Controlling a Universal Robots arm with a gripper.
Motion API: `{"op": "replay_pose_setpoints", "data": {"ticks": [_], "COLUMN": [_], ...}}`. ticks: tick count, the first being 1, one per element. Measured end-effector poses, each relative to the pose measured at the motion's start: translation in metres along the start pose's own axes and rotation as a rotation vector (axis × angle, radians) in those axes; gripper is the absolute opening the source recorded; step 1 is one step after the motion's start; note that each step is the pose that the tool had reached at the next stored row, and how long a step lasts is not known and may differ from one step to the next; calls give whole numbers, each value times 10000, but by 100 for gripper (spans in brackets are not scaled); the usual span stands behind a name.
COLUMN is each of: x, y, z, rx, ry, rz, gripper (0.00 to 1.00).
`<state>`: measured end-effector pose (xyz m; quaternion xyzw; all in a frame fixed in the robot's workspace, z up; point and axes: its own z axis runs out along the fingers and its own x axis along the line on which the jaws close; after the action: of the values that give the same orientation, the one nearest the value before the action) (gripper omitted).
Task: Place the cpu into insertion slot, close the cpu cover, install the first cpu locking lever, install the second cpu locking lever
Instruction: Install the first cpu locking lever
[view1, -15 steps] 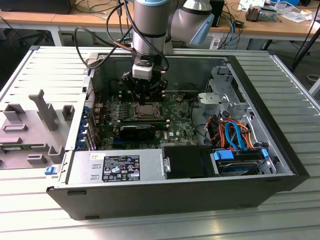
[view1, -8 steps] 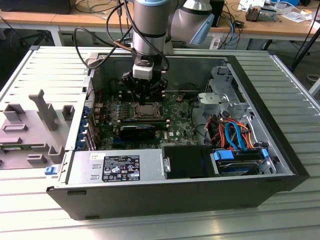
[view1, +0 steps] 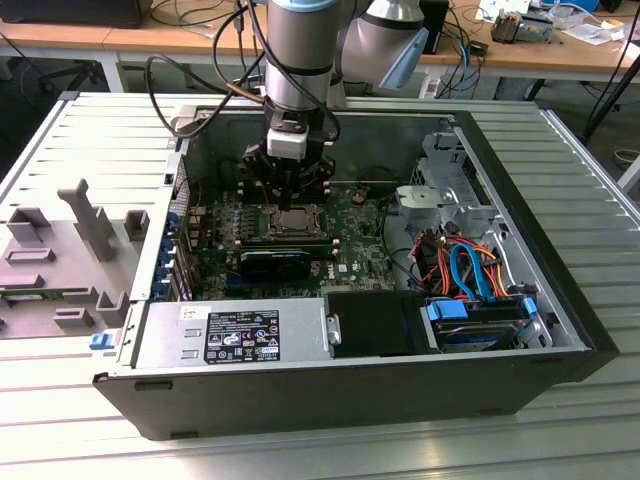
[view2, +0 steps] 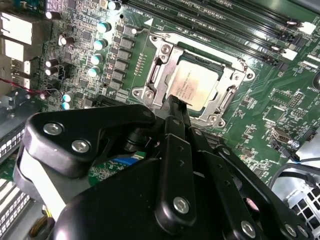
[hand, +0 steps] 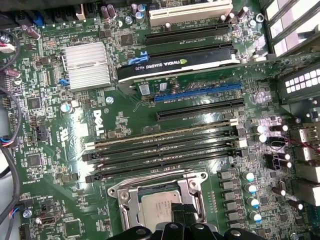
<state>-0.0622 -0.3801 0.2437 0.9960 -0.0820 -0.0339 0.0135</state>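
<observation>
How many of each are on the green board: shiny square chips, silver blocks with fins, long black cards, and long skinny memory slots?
Square silver-grey metal chip: 1
Silver finned metal block: 1
Long black expansion card: 1
Long narrow black memory slots: 8
Total: 11

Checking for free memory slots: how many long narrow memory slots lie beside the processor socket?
8 memory slots, side by side, 4 on each side of the socket. In the first wrist view all but the one farthest from the socket look empty.
</observation>
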Motion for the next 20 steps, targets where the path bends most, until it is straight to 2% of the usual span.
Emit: {"op": "replay_pose_setpoints", "data": {"ticks": [20], "x": [0], "y": [0], "z": [0], "rx": [-34], "ry": [17], "rz": [-523], "gripper": [11]}}
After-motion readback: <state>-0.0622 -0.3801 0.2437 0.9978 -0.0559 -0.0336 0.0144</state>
